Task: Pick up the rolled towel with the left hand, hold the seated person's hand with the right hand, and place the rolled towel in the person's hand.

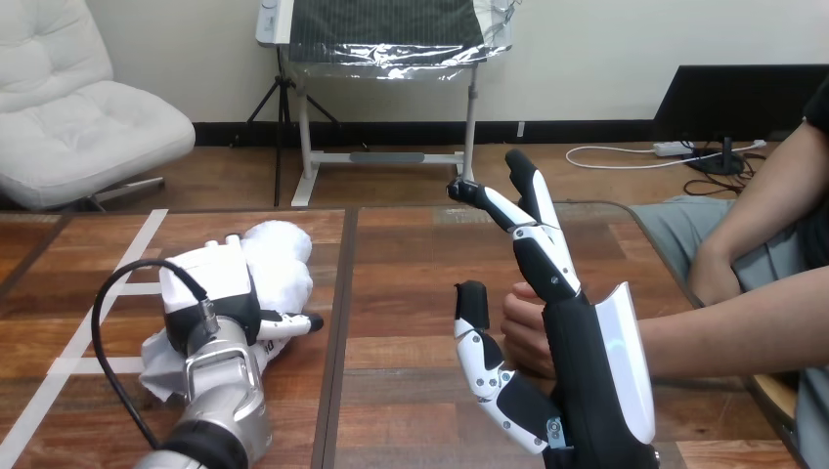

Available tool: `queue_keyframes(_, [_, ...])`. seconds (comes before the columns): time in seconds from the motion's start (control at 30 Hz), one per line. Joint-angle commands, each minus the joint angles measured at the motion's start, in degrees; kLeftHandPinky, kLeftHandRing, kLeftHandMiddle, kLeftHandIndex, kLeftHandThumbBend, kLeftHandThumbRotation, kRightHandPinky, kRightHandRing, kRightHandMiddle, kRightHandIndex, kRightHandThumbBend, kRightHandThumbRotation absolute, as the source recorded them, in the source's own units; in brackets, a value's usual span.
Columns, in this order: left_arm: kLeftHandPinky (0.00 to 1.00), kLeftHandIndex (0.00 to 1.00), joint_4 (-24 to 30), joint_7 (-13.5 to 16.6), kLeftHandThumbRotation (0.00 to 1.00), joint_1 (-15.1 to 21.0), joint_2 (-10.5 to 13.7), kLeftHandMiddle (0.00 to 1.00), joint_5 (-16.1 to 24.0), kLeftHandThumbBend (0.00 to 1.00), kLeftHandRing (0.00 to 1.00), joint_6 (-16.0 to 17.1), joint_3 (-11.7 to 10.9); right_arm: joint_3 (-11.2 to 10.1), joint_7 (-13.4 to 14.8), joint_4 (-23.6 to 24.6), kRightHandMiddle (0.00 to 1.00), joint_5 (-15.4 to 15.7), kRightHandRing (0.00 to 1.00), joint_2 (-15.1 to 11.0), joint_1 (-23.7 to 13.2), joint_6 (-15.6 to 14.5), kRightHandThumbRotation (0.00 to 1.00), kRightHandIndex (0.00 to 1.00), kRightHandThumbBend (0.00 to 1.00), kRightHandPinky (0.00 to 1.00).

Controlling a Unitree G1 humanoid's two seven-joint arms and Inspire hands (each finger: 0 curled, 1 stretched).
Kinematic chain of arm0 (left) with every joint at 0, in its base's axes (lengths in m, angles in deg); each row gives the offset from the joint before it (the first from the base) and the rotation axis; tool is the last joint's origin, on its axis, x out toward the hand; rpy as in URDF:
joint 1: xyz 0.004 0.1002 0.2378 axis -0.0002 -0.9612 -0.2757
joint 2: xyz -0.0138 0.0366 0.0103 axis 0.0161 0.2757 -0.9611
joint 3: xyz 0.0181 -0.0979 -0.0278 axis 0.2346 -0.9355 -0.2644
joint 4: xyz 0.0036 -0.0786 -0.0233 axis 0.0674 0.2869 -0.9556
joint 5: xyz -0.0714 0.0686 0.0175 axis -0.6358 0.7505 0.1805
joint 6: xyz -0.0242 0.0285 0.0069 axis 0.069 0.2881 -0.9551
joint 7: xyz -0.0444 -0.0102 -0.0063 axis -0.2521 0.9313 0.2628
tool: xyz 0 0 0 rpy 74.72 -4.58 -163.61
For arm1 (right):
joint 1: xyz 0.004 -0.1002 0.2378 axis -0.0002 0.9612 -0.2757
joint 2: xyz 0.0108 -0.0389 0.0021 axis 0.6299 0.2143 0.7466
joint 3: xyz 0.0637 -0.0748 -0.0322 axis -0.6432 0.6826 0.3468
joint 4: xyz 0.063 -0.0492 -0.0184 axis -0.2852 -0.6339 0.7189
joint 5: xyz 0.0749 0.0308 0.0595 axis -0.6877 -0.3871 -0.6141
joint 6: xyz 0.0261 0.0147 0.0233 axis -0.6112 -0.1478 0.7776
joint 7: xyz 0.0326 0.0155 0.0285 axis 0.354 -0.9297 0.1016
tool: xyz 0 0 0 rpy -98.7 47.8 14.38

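The white rolled towel (282, 256) lies on the wooden table (411, 274) at the left. My left hand (210, 283) sits on top of it, fingers curled down over its far side and thumb stretched along its right. At the middle right, my right hand (577, 342) stands upright and open, fingers straight and pointing away, thumb apart at the left. The person's hand (526, 330), loosely curled, rests against that palm between thumb and fingers. No finger of mine is curled round it. The person's forearm reaches in from the right edge.
A dark seam (337, 322) runs down the table between the towel and my right hand. The person's other hand (714, 281) rests off the table at the far right. White tape lines (98, 303) cross the left part of the tabletop.
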State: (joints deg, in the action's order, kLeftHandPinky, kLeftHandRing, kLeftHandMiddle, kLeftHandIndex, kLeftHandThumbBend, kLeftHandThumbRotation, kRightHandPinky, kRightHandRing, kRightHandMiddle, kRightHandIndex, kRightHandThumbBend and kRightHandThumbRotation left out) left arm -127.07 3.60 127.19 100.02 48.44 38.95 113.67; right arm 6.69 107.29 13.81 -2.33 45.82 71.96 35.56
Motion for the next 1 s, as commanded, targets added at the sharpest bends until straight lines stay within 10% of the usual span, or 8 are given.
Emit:
queue_keyframes(0.0, [1.0,1.0,-5.43,0.74,0.77,3.44,-0.36,1.0,1.27,1.0,0.99,-0.29,2.88,-0.82,-0.54,2.36,1.0,-0.55,1.0,1.48,-2.84,-0.06,0.0,0.83,0.0,1.0])
queue_keyframes(0.43, [0.99,0.95,-11.03,2.21,0.61,4.6,-0.5,0.98,1.23,0.99,0.96,-0.6,6.03,-1.12,-1.2,2.57,1.0,-0.92,1.0,1.46,-2.78,0.3,0.0,0.82,0.0,1.0])
queue_keyframes(0.97, [0.52,0.75,-13.1,-7.64,0.38,7.77,-0.82,0.69,3.17,0.76,0.59,-3.67,11.24,-1.41,-1.21,2.51,1.0,-1.09,1.0,1.3,-2.64,0.78,0.0,0.82,0.0,1.0])
